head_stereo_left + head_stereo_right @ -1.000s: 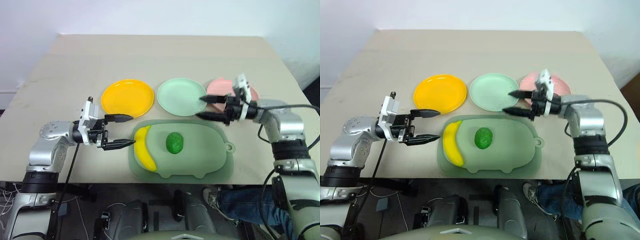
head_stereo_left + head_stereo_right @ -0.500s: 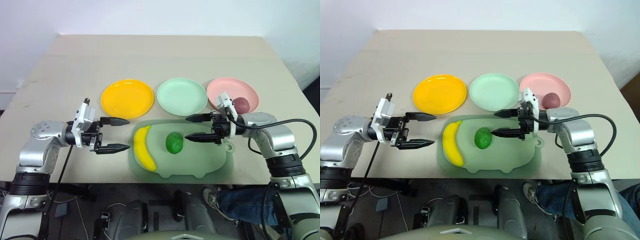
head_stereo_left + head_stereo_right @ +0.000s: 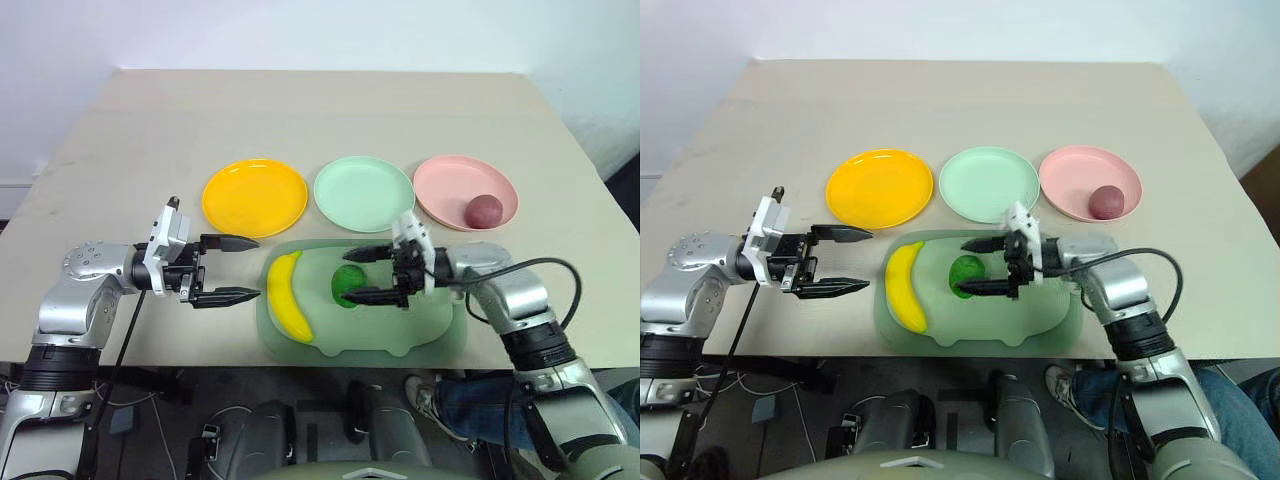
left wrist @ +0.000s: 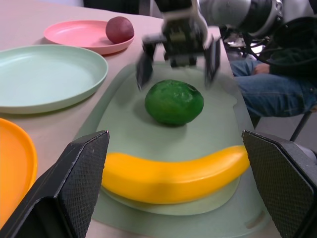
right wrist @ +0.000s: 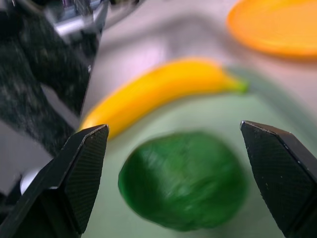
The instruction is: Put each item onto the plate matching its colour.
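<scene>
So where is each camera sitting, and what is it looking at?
Left and right eye views: on the head, looking down at the table, the three plates and both arms.
Left wrist view: on the left arm, looking past its own fingers at the banana and green fruit.
Right wrist view: on the right arm, its fingers either side of the green fruit.
Shared: both wrist views show the green fruit and the banana.
</scene>
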{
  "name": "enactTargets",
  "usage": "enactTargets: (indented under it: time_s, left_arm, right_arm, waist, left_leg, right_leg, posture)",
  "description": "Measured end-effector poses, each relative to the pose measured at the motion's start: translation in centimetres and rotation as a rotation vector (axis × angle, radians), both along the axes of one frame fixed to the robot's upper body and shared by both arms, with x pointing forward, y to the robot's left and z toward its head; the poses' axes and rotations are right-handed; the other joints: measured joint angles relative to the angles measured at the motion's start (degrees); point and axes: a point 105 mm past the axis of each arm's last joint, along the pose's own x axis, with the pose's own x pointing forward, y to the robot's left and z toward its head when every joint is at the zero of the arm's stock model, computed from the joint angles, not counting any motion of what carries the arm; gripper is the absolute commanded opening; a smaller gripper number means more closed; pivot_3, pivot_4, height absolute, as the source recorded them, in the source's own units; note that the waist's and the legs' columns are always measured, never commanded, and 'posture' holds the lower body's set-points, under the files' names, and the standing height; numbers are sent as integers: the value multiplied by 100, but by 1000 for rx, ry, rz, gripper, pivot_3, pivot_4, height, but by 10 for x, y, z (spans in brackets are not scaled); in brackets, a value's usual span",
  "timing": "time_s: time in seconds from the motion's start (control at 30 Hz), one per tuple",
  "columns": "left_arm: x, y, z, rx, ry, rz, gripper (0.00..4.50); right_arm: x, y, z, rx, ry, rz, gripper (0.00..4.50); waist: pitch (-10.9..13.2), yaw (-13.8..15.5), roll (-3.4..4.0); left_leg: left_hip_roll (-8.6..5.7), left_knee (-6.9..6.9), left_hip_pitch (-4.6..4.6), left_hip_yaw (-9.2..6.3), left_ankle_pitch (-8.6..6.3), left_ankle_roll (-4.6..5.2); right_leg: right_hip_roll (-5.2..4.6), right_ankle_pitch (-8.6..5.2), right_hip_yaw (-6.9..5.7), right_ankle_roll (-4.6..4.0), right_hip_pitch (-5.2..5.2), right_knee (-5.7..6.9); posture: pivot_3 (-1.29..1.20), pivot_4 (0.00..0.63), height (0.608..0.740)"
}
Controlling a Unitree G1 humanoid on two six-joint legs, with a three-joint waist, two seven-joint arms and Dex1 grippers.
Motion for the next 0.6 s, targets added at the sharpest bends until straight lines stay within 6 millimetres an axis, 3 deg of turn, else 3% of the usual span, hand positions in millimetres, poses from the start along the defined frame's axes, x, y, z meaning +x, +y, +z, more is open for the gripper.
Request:
enactTargets:
  time_s: [0.2,0.4,0.6]
  left_arm:
    - [0,0,0,0,-1,1,4500]
    - [0,0,0,0,-3,1,4500]
    - [1,-1,1,-1,-7,-1,4500]
  right_arm:
    - [0,-2,-15,-104,-76,23,4471]
    - [13,-6,-17,-116,-73,-28,3151]
    - [18,-9,-8,-81,-72,-53,2988]
  waist:
    - [-1,-4,-2]
    - [-1,-9,-2]
    - [-1,-3,-2]
  left_leg:
    - [0,0,2,-1,-1,2]
    - [0,0,2,0,0,0]
    - [0,0,1,0,0,0]
  right_leg:
    - [0,0,0,0,1,0]
    - [1,0,0,0,1,0]
    - [0,0,-1,-1,1,0]
  posture:
    - [0,150,740]
    - [0,150,740]
    - [0,150,740]
